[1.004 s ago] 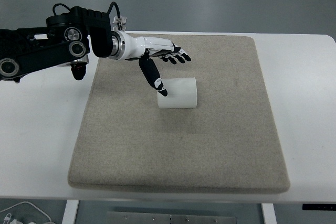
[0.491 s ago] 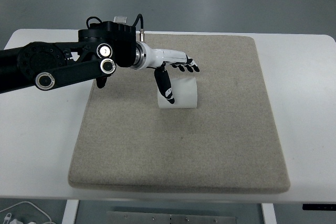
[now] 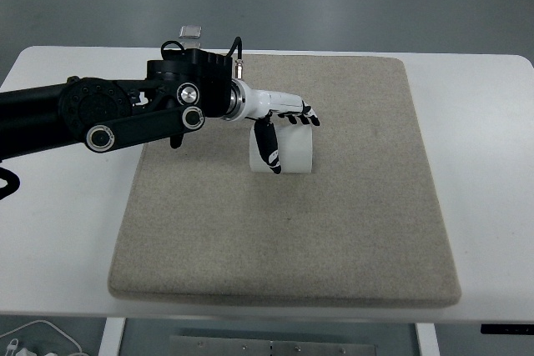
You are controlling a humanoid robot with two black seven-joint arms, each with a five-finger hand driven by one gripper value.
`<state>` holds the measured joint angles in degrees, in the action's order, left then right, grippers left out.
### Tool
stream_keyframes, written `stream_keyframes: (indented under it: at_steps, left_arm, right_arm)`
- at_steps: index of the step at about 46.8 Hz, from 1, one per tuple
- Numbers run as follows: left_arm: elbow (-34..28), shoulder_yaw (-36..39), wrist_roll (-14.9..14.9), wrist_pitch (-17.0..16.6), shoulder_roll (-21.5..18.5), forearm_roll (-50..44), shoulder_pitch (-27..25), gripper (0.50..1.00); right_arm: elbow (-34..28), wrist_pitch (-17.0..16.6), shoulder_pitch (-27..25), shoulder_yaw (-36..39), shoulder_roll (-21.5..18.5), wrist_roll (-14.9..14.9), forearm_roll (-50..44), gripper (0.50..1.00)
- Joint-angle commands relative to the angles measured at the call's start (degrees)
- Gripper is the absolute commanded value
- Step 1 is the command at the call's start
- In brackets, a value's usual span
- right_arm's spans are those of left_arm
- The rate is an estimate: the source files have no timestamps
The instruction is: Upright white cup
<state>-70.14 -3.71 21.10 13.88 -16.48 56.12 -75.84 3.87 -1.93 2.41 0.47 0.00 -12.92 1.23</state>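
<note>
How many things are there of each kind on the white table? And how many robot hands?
White cup lying on its side: 1
Beige felt mat: 1
Robot's left hand, black and white, around the cup: 1
Total: 3

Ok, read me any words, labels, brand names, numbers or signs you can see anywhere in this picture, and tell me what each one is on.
No readable text anywhere in the head view.
White cup: plain, no print showing.
Left robot hand and its black arm: only round metal fittings, no legible marking.
Beige mat and white table: blank.
Small grey tab at the mat's far edge: too small to tell whether it carries print.
</note>
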Motion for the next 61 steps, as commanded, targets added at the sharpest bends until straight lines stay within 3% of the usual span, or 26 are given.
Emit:
stream_keyframes:
  at_steps: [1, 14, 19, 31, 37, 43, 61]
  left_arm:
    - [0.17, 0.02, 0.0, 0.0, 0.66, 0.04, 0.17, 0.984]
    - [0.88, 1.16, -0.01, -0.08, 1.19, 0.13, -0.09, 0.969]
    - [1.23, 1.16, -0.09, 0.01, 1.19, 0.3, -0.18, 0.926]
    - [1.32, 1.16, -0.27, 0.09, 1.19, 2.41, 0.34, 0.735]
    - [1.32, 1.16, -0.27, 0.01, 1.19, 2.59, 0.43, 0.701]
    - [1.32, 1.08, -0.44, 0.01, 1.1, 2.59, 0.43, 0.504]
    - [2.28, -4.19, -0.88, 0.53, 0.14, 1.1, 0.52, 0.5]
  right_arm:
    - [0.0, 0.0, 0.05, 0.05, 0.0, 0.0, 0.0, 0.93]
    - [0.0, 0.0, -0.04, 0.05, 0.0, 0.0, 0.0, 0.928]
    - [0.0, 0.0, -0.04, 0.05, 0.0, 0.0, 0.0, 0.93]
    - [0.0, 0.0, -0.04, 0.05, 0.0, 0.0, 0.0, 0.93]
    - [0.0, 0.0, 0.05, 0.05, 0.0, 0.0, 0.0, 0.93]
    - [0.0, 0.0, -0.04, 0.05, 0.0, 0.0, 0.0, 0.93]
    - [0.0, 0.0, 0.05, 0.05, 0.0, 0.0, 0.0, 0.93]
